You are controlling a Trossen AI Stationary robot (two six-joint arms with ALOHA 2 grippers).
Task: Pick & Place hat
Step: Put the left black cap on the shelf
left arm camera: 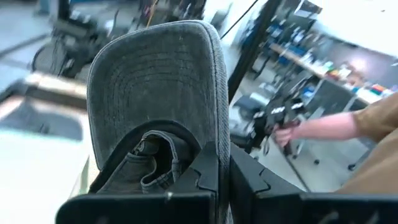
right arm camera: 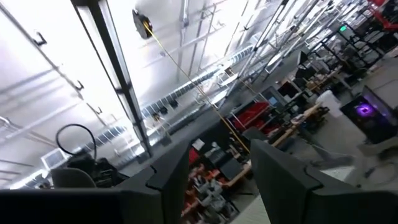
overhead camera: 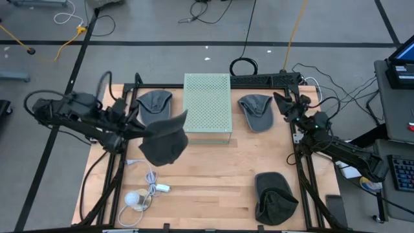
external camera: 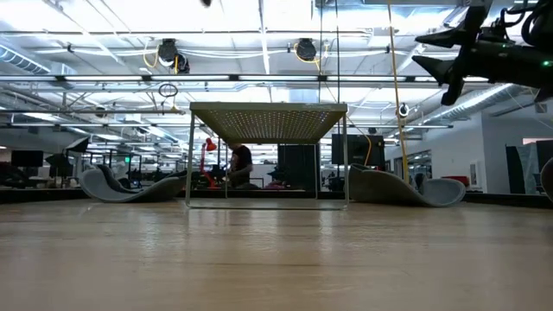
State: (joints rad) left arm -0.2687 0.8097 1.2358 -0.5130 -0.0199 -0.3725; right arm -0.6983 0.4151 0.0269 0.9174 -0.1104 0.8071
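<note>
The left pincer [overhead camera: 132, 129] was clamped shut on a dark grey fabric cap [overhead camera: 165, 141], holding it by the brim in the air just beside the pale green perforated stand [overhead camera: 207, 107], so the pick looked done and the placing was still ahead. A second grey cap [overhead camera: 154, 103] lay on the wooden surface [overhead camera: 207, 188] left of the stand, a third [overhead camera: 257, 111] to its right, and a fourth [overhead camera: 275, 197] near the front. The right pincer [overhead camera: 289, 107] waited at the far right, raised, its fingers apart and holding nothing.
</note>
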